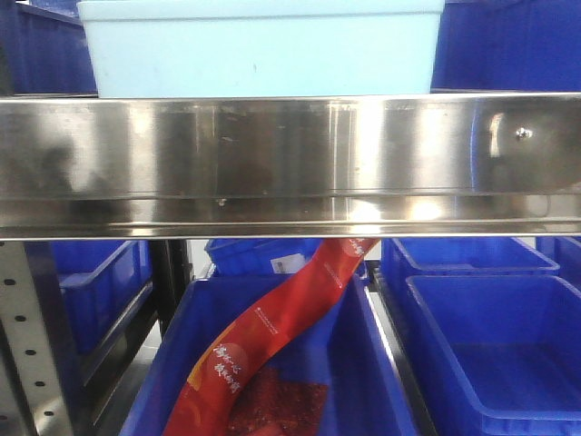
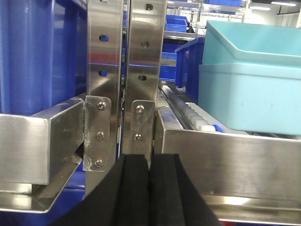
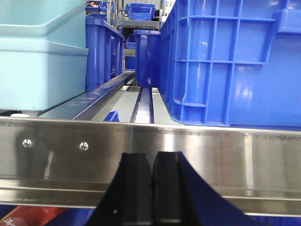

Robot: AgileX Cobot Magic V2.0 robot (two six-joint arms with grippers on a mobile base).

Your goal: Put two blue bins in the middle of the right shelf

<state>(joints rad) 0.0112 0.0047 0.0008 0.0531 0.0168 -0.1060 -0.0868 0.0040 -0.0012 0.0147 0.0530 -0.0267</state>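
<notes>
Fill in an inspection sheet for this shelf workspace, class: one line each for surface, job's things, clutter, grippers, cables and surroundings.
Surface: steel shelf rail, shiny and reflective, runs across the front view.
Job's things: light blue bin sits on the shelf above the rail; a dark blue crate stands to its right in the right wrist view.
Clutter: red packet leans out of a blue bin on the level below.
Grippers: left gripper and right gripper both have their fingers closed, holding nothing, in front of the rail.
Cables: nothing seen.
Surroundings: perforated steel posts; more blue bins on lower and farther shelves.
</notes>
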